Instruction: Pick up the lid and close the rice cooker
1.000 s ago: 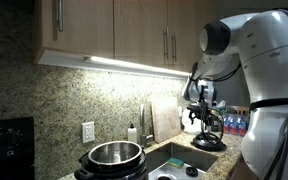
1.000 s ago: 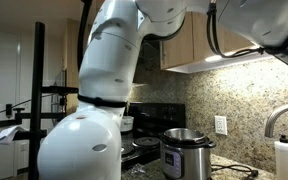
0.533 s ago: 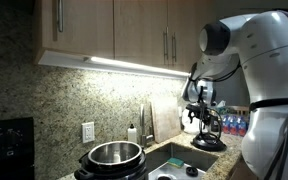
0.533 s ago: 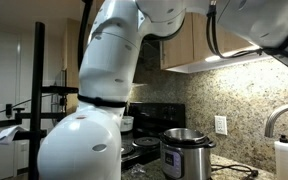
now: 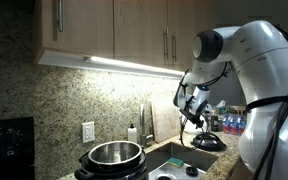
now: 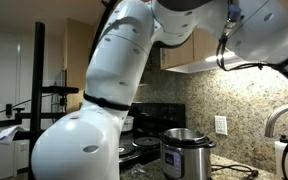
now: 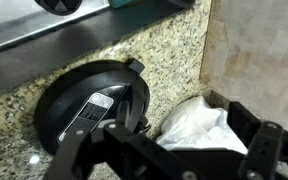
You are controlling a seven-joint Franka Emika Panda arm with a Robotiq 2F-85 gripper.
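White rounded arm (image 5: 256,50), black cables (image 5: 274,100), black hand (image 7: 169,147)

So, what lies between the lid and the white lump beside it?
Only a narrow strip of speckled granite counter separates the lid from the white lump; the wrist view shows this.

Gripper (image 7: 166,160) hanging open over granite counter (image 7: 169,50).
Black lid (image 7: 92,105) is lying flat below the steel sink rim (image 7: 44,45); white lump (image 7: 202,128) is sitting just beside it.
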